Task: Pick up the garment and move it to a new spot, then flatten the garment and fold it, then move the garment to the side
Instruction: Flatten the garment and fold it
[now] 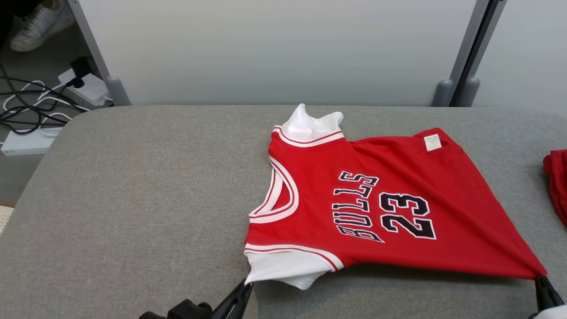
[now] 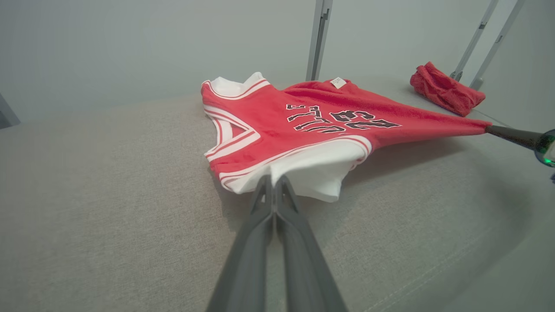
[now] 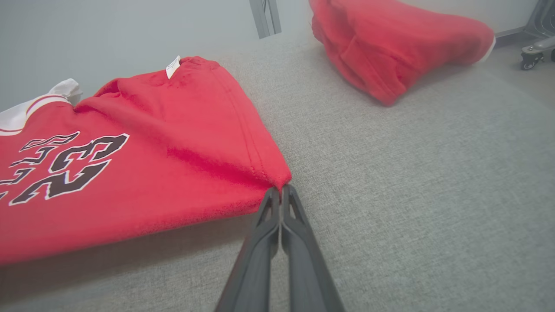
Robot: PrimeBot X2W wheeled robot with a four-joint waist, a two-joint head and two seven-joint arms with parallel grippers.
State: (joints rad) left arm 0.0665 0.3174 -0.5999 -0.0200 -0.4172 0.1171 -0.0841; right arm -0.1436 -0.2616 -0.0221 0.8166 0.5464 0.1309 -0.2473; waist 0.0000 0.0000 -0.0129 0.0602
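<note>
two corners of the jersey (image 1: 376, 208) pinched: left tool (image 1: 247, 284), right tool (image 1: 539, 279).

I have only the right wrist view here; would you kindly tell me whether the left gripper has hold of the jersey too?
Observer: Yes, the left gripper is shut on the white sleeve of the jersey.
Operator: Thank you. Which way does the neckline face?
Observer: The neckline faces the robot's left.
</note>
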